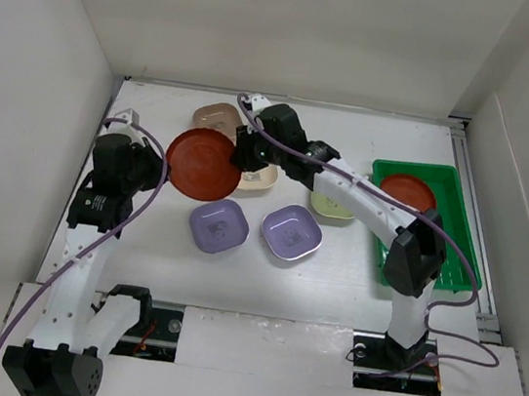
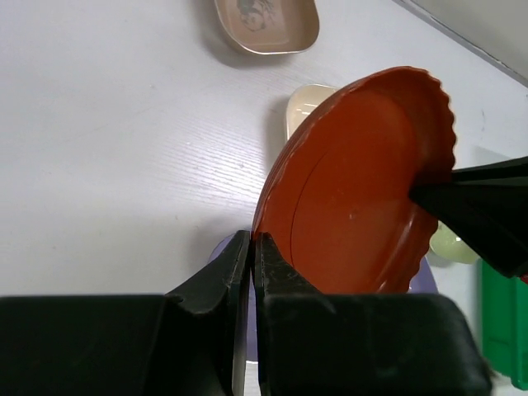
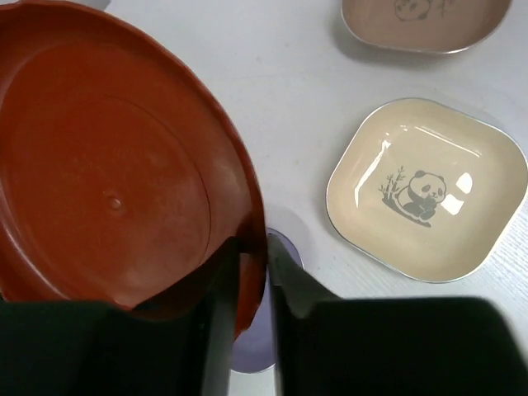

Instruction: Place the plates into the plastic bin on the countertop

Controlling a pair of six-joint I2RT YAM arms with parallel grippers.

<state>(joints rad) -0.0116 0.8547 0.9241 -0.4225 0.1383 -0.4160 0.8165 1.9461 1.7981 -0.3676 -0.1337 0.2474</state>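
Here, the left gripper [image 2: 252, 241] and right gripper [image 3: 252, 249] clamp the tilted, scallop-rimmed red-orange plate [image 3: 107, 165].

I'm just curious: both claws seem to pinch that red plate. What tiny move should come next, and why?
Probably the left claw lets go: the right claw already pinches the rim of the red plate, and the green bin sits on its side.
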